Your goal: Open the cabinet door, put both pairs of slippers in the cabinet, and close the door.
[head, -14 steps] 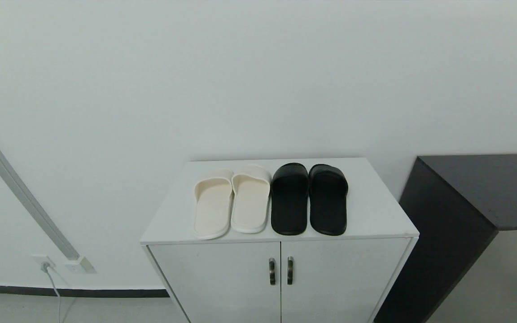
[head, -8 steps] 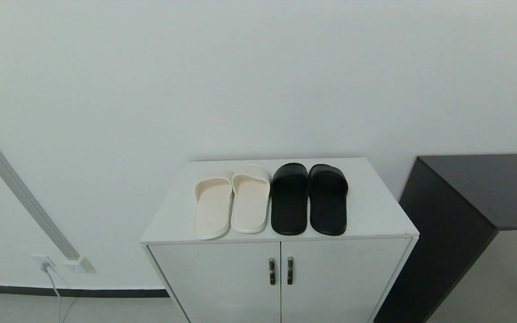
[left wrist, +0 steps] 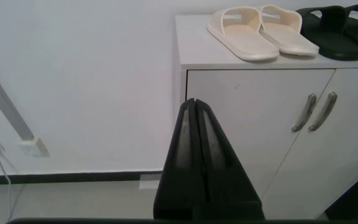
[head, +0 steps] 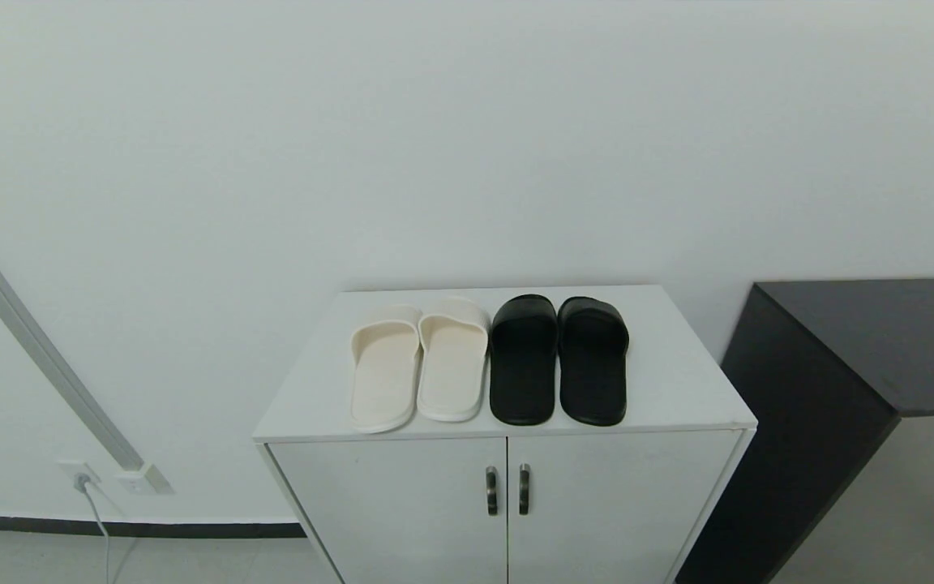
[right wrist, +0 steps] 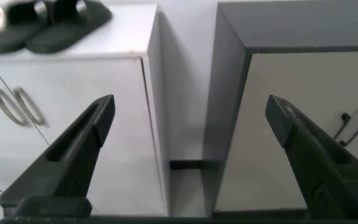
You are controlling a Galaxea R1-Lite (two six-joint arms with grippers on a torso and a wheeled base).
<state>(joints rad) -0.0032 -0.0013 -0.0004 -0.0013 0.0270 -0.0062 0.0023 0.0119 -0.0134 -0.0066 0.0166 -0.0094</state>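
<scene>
While both doors of the white cabinet (head: 678, 389) are shut, I see the left door (head: 402, 511) and the right door (head: 621, 511) meeting at the middle, with the two handles (head: 491, 490) upright and just beside each other along that seam. On the cabinet's top the white slippers (head: 386, 377) lie side by side towards the left, and the black slippers (head: 524, 365) lie right beside them. I cannot tell whether the two pairs touch. All four heels sit close to the front edge, with the toes towards the wall (head: 467, 162). The top reaches out beyond the row on both sides and behind it. On the right a dark cabinet (head: 880, 341) stands near, with a narrow gap between it and the white one. On the left the floor (head: 29, 560) runs up to the wall, where a cable duct (head: 37, 349) slants down to a socket (head: 78, 474). My left end effector (left wrist: 194, 102) hangs in front of the cabinet's left front corner, at door height below the top, its fingers pressed together with nothing between them. My right end effector (right wrist: 190, 106) faces the gap between the two cabinets, with the right door on one side and the dark cabinet on the other. Its fingers are spread wide apart and hold nothing.
</scene>
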